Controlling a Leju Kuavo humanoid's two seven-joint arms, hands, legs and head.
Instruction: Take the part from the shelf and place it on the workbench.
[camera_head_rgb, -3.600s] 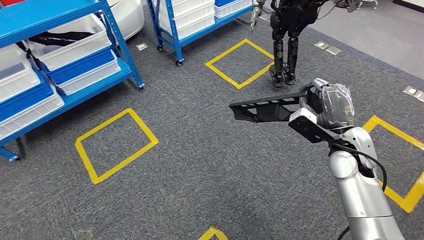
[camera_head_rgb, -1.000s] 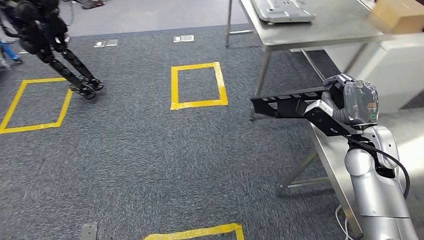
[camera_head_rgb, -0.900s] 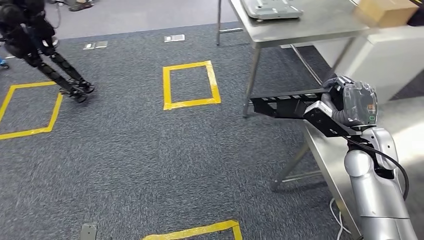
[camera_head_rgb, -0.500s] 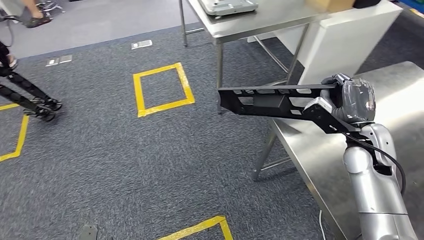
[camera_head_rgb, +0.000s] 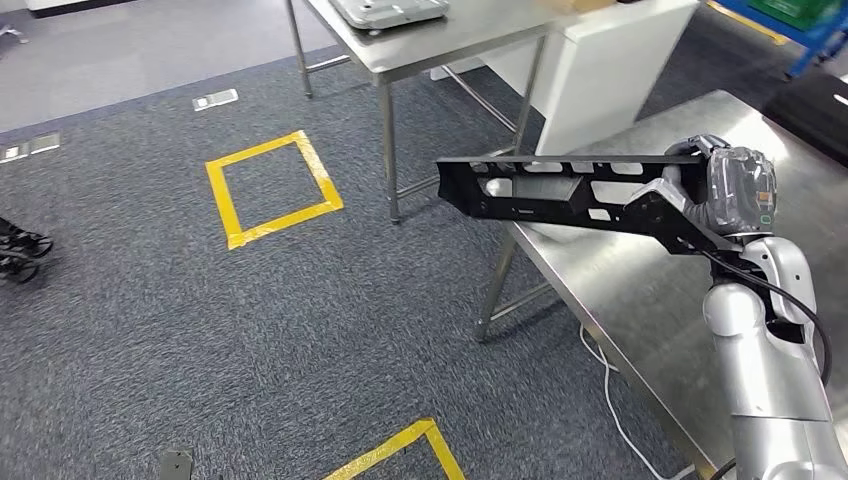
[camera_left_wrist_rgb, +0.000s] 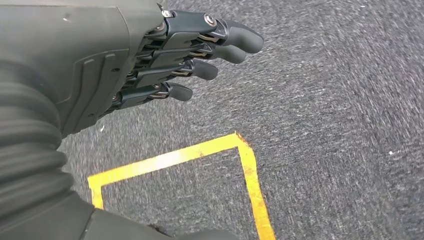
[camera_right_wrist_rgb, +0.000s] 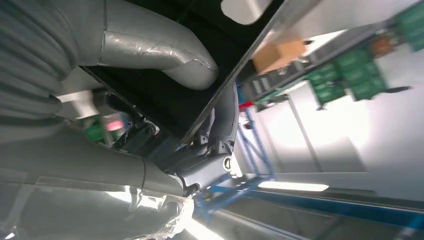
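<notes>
One right robot hand (camera_head_rgb: 722, 190) grips our black part (camera_head_rgb: 560, 192); we should lower it level onto the tabletop (camera_head_rgb: 640, 270), left robot hand (camera_left_wrist_rgb: 165, 55) hanging empty, fingers loosely extended.

a steel worktop (camera_head_rgb: 640, 290) fills the near right, its surface bare where visible; a second steel worktop (camera_head_rgb: 470, 35) stands farther back carrying a grey tray-like item (camera_head_rgb: 388, 10); grey carpet floor (camera_head_rgb: 300, 320) bears yellow tape squares (camera_head_rgb: 272, 190)
</notes>
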